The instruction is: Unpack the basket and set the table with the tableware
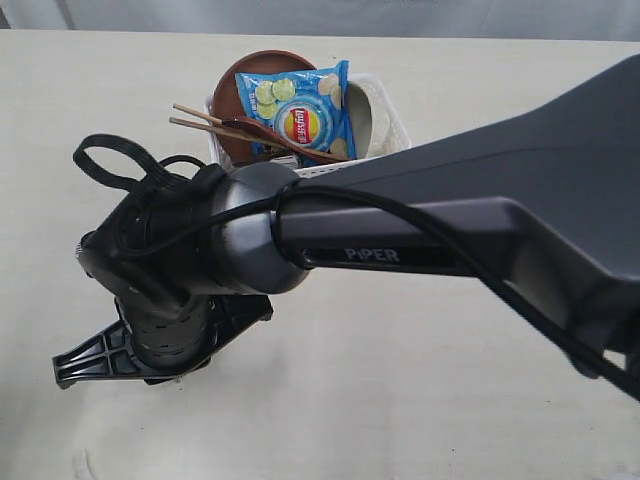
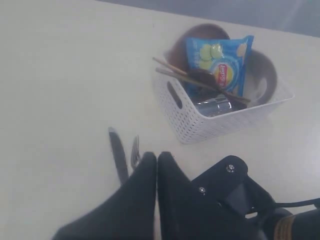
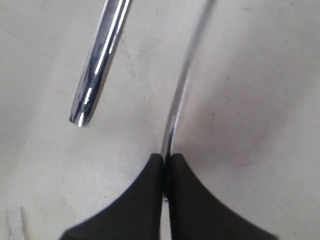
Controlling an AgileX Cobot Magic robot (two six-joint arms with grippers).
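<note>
The white basket (image 1: 395,130) stands at the back of the table (image 1: 420,400). It holds a brown plate (image 1: 262,72), wooden chopsticks (image 1: 205,124), a dark spoon (image 1: 262,131), an off-white bowl (image 1: 372,118) and a steel cup (image 2: 215,106). A steel knife (image 2: 119,156) and fork (image 2: 135,151) lie side by side on the table, left of the basket. My right gripper (image 3: 165,159) is shut on the fork's thin handle (image 3: 179,95), with the knife's handle (image 3: 101,57) just beside it. My left gripper (image 2: 157,156) is shut and empty.
A blue chip bag (image 1: 300,110) lies on top of the basket's contents. My right arm (image 1: 460,220) reaches across the middle of the table, in front of the basket, and its wrist (image 1: 160,260) hides the cutlery in the exterior view.
</note>
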